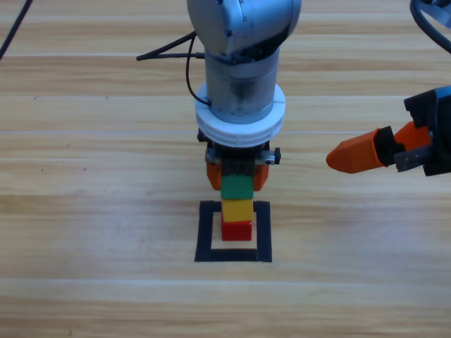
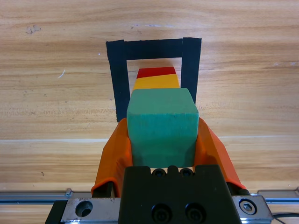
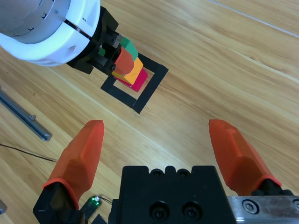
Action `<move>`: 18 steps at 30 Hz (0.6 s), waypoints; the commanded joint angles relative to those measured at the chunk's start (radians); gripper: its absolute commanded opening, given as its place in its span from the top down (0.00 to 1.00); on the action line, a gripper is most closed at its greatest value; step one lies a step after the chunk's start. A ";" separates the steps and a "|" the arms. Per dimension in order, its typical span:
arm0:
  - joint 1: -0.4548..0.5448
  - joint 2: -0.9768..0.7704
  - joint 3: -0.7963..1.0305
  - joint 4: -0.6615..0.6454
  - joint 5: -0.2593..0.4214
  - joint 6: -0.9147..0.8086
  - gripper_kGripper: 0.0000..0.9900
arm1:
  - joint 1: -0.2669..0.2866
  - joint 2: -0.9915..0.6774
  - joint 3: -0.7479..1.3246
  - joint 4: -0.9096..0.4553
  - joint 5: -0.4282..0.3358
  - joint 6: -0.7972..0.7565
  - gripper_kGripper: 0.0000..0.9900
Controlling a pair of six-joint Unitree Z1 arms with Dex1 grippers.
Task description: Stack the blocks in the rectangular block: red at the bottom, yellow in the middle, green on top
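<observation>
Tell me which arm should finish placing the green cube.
Left. The left gripper is shut on the green cube, right over the yellow cube and red cube inside the tape square. The right gripper waits open, off to the side.

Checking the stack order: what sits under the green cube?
The yellow cube is directly under the green cube, with the red cube below it inside the tape square. The left pincer grips the green; whether it rests fully on yellow is hidden.
</observation>
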 commanded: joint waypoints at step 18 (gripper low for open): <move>-0.017 0.036 0.032 0.004 0.021 0.019 0.97 | 0.021 0.043 0.031 -0.022 0.005 -0.012 0.00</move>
